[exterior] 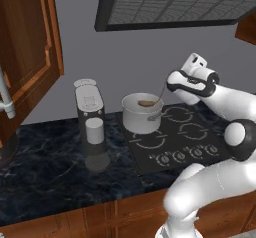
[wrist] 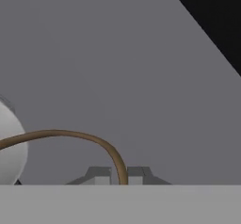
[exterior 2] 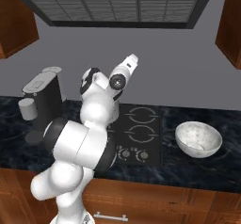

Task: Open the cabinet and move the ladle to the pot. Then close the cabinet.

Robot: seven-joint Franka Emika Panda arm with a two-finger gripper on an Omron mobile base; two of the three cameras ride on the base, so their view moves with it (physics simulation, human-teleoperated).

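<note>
The pale pot (exterior: 141, 116) stands on the back left burner of the cooktop (exterior: 175, 137). The ladle (exterior: 147, 103) has its small bowl inside the pot, and its thin handle rises to the right up to my gripper (exterior: 169, 84), which hangs just right of the pot and above it. In the hand view the curved brown ladle (wrist: 66, 134) handle runs between the fingertips of the gripper (wrist: 120, 176), which is shut on it. The pot (wrist: 9, 145) shows there as a white curve at the left. The cabinet (exterior: 27, 47) door stands open at the left with its silver bar handle (exterior: 5, 99).
A dark coffee machine (exterior: 90, 114) with a small white spout (exterior: 94, 130) stands left of the pot on the dark marble counter (exterior: 45, 167). A white speckled bowl (exterior 2: 198, 139) sits right of the cooktop. A range hood (exterior: 170, 4) hangs overhead.
</note>
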